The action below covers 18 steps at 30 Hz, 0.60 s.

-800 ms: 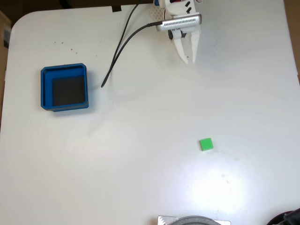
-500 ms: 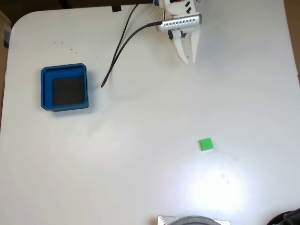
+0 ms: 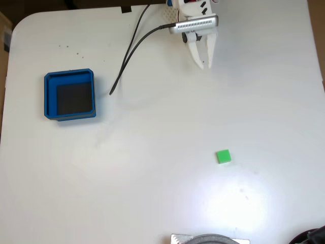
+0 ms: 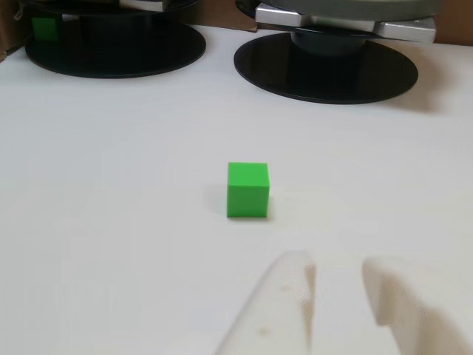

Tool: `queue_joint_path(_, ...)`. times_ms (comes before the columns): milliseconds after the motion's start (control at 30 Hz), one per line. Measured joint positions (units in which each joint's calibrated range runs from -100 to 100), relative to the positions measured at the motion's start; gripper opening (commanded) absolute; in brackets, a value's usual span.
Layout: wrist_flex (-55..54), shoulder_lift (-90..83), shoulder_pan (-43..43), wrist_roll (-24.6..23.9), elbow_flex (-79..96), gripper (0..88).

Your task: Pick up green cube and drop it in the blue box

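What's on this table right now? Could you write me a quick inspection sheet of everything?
Surface: white table, a few dark specks near the far left corner, bright glare patch near the cube.
Job's things: green cube lying alone on the table; blue box far to its left in the fixed view, dark floor bare.
Clutter: nothing seen.
End effector: white end effector at the top edge, fingers slightly apart, holding nothing, well away from the cube.
Cables: black cable trailing from the arm across the table.
Surroundings: two round black bases beyond the cube in the other view.
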Motion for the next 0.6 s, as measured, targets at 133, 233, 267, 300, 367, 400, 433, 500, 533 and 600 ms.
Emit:
queue_joint_path(133, 0.00, 0.00, 0.00, 0.00, 0.00, 3.2)
queue_joint_path(233, 0.00, 0.08, 0.00, 0.00, 0.00, 3.2)
queue_joint_path(267, 0.00, 0.17, 0.00, 0.00, -0.09, 3.2)
queue_joint_path(300, 0.00, 0.33, 0.00, 0.00, -0.54, 3.2)
queue_joint_path(367, 0.00, 1.17, 0.00, 0.00, -1.43, 3.2)
queue_joint_path(400, 0.00, 2.84, 0.00, 0.00, -2.60, 3.2)
queue_joint_path(433, 0.00, 5.01, 0.00, 0.00, -4.21, 3.2)
queue_joint_path(500, 0.00, 8.86, 0.00, -0.15, -8.14, 3.2)
queue_joint_path(533, 0.00, 11.03, 0.00, -0.34, -10.56, 3.2)
queue_joint_path(600, 0.00, 15.79, 0.00, -0.34, -15.12, 3.2)
